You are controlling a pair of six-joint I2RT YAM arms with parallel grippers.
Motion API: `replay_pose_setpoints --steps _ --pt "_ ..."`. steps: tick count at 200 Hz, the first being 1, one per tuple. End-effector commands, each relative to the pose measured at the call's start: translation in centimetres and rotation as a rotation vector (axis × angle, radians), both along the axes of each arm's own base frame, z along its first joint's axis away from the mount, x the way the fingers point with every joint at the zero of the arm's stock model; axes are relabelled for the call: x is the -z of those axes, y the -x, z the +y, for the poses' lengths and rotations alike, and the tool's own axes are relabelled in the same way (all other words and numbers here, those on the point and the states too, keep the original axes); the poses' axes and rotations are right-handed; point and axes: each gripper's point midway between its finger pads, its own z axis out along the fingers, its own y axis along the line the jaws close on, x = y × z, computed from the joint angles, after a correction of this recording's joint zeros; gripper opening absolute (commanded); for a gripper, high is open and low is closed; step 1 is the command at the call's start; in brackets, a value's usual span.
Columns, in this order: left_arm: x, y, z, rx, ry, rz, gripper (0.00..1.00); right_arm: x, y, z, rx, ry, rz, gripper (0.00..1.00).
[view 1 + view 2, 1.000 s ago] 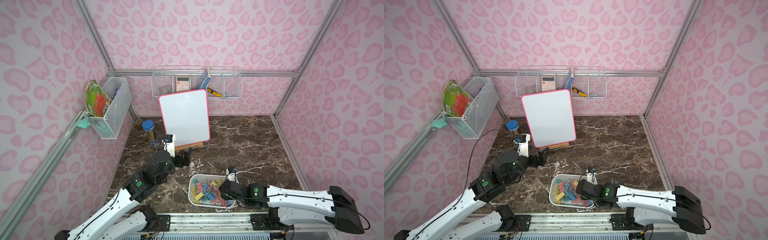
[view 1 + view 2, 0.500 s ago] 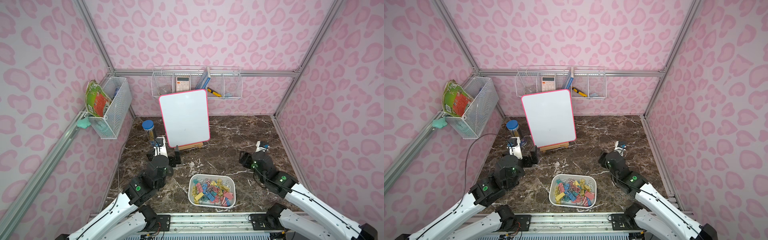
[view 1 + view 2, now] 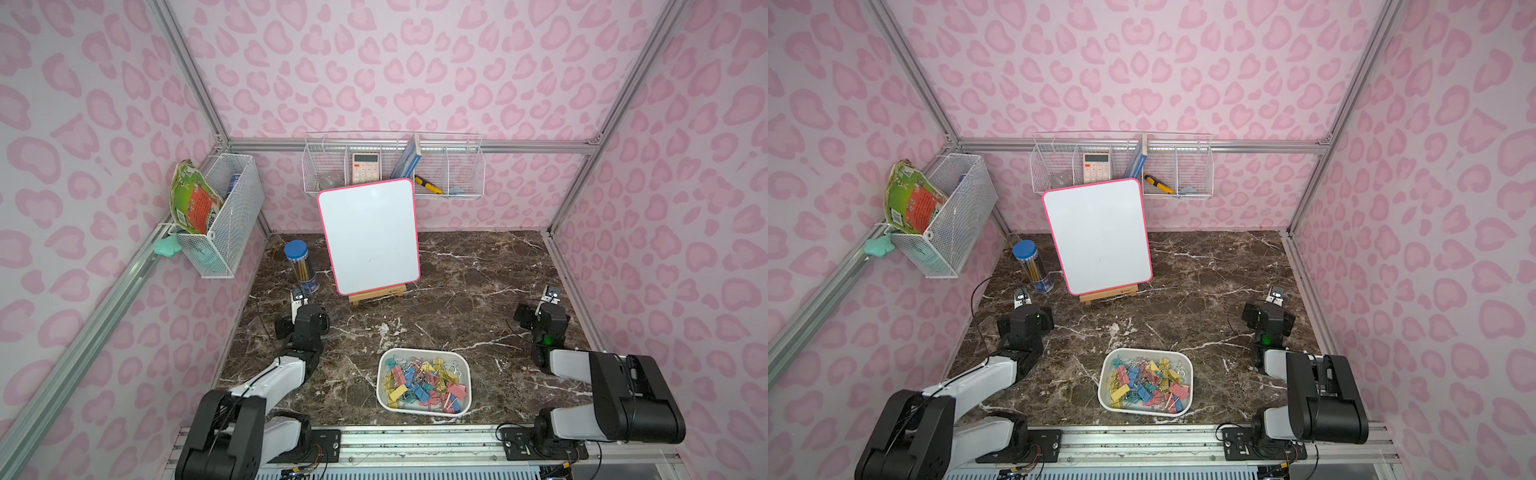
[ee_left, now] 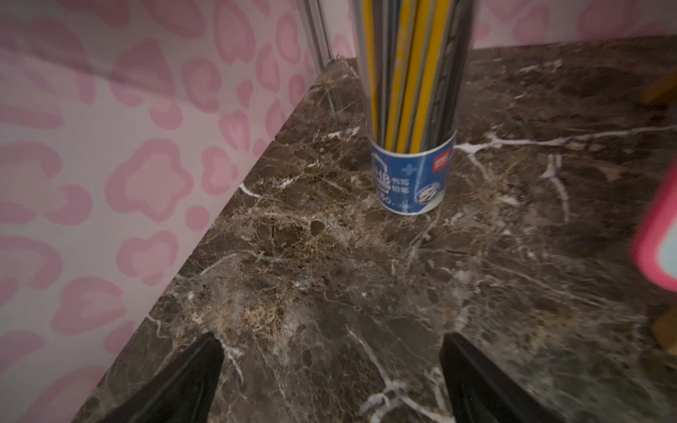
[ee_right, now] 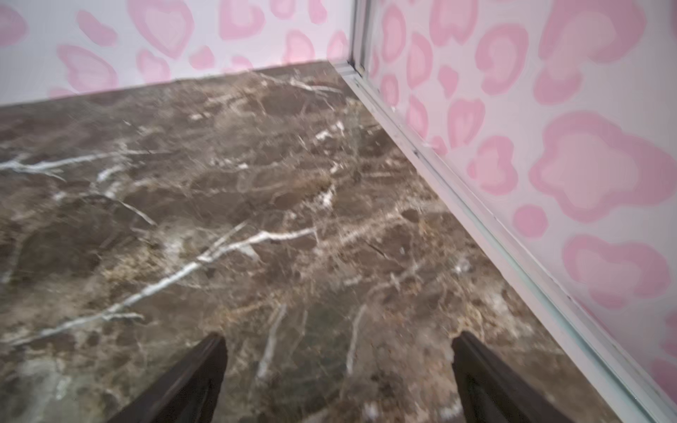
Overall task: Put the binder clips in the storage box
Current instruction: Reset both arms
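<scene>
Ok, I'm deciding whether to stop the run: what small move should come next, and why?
Probably none, just park both arms: the binder clips all seem to lie in the storage box, none shows on the table, and the left gripper and right gripper stand open and empty.

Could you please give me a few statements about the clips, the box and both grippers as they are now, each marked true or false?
1. The pastel binder clips lie piled inside the shallow white plastic storage box. True.
2. The left gripper is shut on a clip. False: its fingers stand apart over bare marble, holding nothing.
3. The clear pencil tube with a blue cap stands upright beside the pink-framed whiteboard. True.
4. The right gripper hovers over the box. False: it is by the right wall, open and empty.
5. Several clips lie loose outside the box. False: the dark marble table shows none.
</scene>
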Motion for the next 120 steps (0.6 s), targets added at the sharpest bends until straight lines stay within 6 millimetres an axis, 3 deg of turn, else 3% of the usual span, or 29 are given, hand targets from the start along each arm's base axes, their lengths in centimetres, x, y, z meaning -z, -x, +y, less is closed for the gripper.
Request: replay_pose_setpoints --steps 1,6,15,27,36,66,120 --pt "-2.7 -3.9 -1.4 0.142 0.065 -0.175 0.98 -4.0 -0.9 3.7 -0.202 0.094 -0.225 0.98" --pt "-2.6 -4.2 -1.3 0.152 0.079 -0.177 0.98 -5.3 -0.2 4.3 -0.216 0.132 -0.313 0.98" --pt "-1.9 -4.8 -0.9 0.154 0.148 -0.164 0.98 -4.9 1.2 3.8 -0.161 0.131 -0.322 0.98" --pt "-0.3 -5.6 -0.4 0.164 0.200 -0.165 0.97 -4.3 0.8 1.4 -0.045 0.061 -0.270 0.98" --pt "0.5 -6.6 -0.2 0.188 0.194 -0.180 0.98 -4.5 0.4 2.0 -0.093 0.080 -0.285 0.99" --pt "0.9 -6.1 0.6 0.148 0.281 -0.121 0.99 -4.3 -0.1 2.5 -0.082 0.105 -0.265 0.99" --pt "0.8 -6.1 0.6 0.150 0.275 -0.130 0.99 -4.3 -0.1 2.5 -0.082 0.112 -0.272 0.99"
